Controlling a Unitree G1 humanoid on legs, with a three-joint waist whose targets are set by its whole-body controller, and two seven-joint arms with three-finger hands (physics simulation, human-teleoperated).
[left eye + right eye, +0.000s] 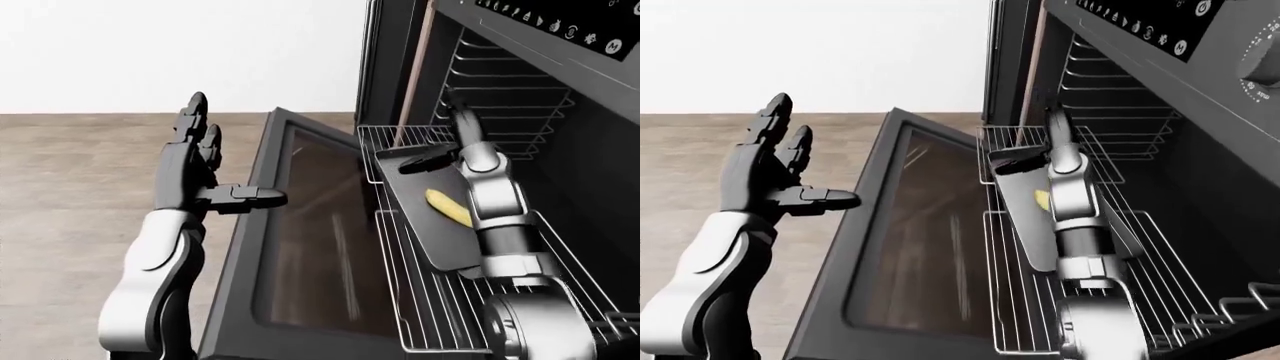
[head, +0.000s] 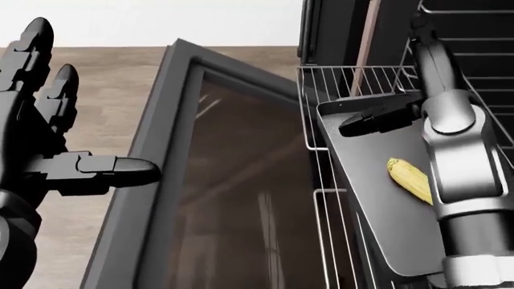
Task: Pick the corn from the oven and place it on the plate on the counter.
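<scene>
Now my right hand, fingers spread wide, reaches past the corn, which probably lies lengthwise just nearer, beside my wrist.

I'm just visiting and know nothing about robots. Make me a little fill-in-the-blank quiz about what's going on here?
1. The yellow corn lies on a dark ____ set on the pulled-out oven rack.
2. The oven door is ____.
3. The left hand holds ____, fingers spread.
4. The right hand reaches past the corn without ____ it.

Missing words: tray; open; nothing; grasping

Silver-grey rounded forearms end in black, segmented three-finger hands.
</scene>
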